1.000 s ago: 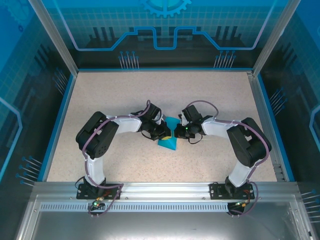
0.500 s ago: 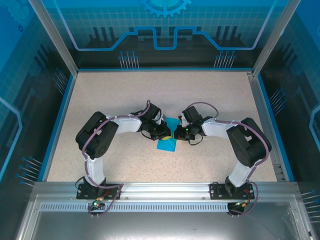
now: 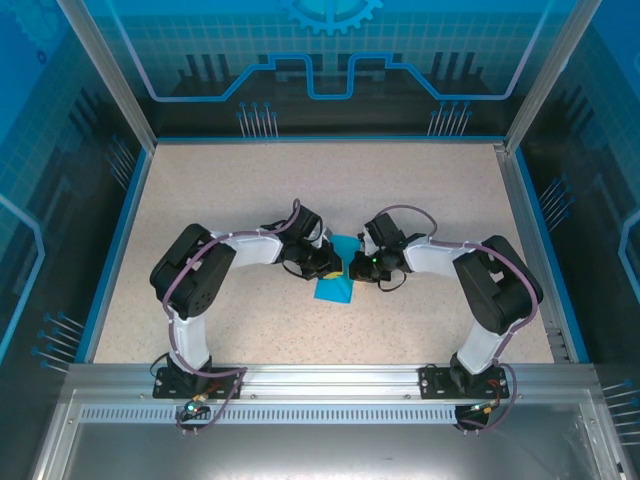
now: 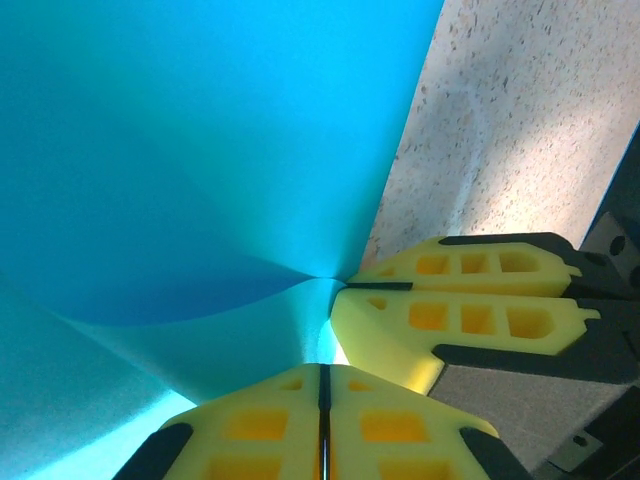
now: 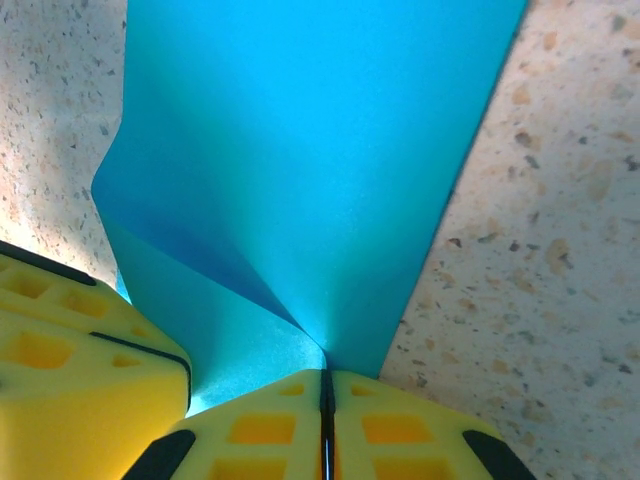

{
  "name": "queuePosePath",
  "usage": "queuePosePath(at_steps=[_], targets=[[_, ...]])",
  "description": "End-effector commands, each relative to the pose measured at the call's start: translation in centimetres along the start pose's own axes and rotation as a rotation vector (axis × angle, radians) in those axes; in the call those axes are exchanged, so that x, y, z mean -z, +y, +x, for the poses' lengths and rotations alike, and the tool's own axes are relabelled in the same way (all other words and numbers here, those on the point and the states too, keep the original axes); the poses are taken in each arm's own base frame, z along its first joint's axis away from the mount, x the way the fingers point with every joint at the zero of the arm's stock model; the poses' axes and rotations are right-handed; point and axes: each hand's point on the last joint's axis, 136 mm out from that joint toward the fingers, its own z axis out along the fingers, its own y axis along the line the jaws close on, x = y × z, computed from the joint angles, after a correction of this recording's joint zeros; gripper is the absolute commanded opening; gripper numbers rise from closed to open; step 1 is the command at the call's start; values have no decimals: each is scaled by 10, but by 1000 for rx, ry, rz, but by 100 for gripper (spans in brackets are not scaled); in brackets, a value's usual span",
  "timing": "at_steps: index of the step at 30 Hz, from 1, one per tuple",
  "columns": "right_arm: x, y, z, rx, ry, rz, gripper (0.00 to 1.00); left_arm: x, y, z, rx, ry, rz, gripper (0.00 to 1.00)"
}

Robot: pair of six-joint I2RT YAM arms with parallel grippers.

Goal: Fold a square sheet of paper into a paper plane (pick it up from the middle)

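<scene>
A speckled beige tabletop (image 3: pixel 230 190) lies inside a booth, edged by a thin blue rim (image 3: pixel 121 240). The back wall (image 3: pixel 330 70) is a translucent blue panel printed with a grid, circuit-like lines and part of a gear emblem (image 3: pixel 330 18) at the top. Similar blue panels (image 3: pixel 50 200) close the left and right sides, framed by slanting silver metal posts (image 3: pixel 105 75). An aluminium rail (image 3: pixel 320 385) runs along the near edge, with a dull grey metal plate (image 3: pixel 320 450) beneath. The light is bright and even.

The left gripper (image 3: pixel 333 266) and right gripper (image 3: pixel 353 266) crowd tip to tip over the square sheet of paper (image 3: pixel 333 291) at mid-table; bare tabletop (image 3: pixel 240 190) lies open all around, hemmed by blue panel walls (image 3: pixel 330 60).
</scene>
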Motion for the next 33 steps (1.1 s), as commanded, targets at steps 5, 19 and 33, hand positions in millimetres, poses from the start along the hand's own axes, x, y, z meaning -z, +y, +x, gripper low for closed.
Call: queuePosePath(at_steps=[5, 19, 33], targets=[[7, -9, -3, -4, -12, 54, 10, -8, 6, 3, -18, 32, -23, 10], [11, -6, -4, 14, -19, 55, 10, -7, 0, 2, -27, 32, -9, 10], [14, 2, -14, 36, -45, 40, 9, -1, -10, 2, -50, 24, 21, 11]])
